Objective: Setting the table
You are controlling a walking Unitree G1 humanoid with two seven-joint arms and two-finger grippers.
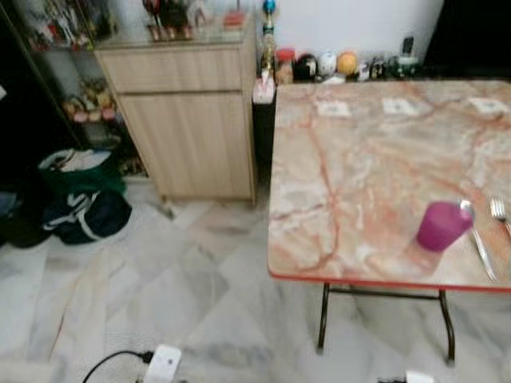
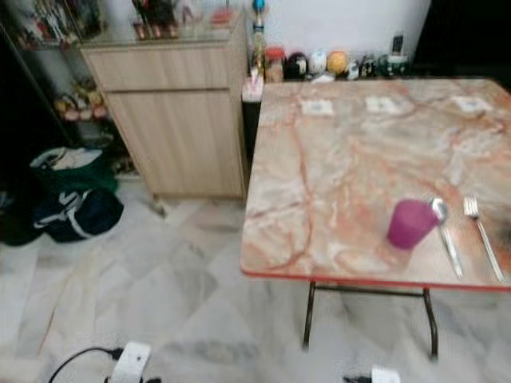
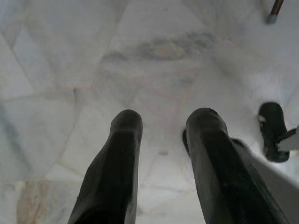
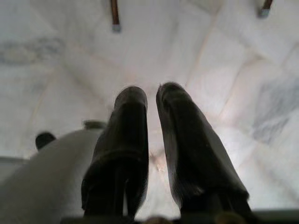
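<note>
A marble-patterned table (image 1: 359,175) with a red edge stands ahead on the right. Near its front edge a purple cup (image 1: 441,226) stands upright. A spoon (image 1: 477,237) lies just right of the cup, and a fork (image 2: 482,232) lies beyond the spoon. Both arms hang down over the white floor. In the left wrist view my left gripper (image 3: 164,122) is open with nothing between its fingers. In the right wrist view my right gripper (image 4: 151,97) has its fingers nearly together and holds nothing.
A wooden cabinet (image 1: 185,120) stands left of the table. Jars and round objects (image 1: 319,65) line the wall behind the table. Dark bags (image 1: 80,199) lie on the floor at the left. A white part of my left arm with a black cable (image 1: 160,363) shows in front.
</note>
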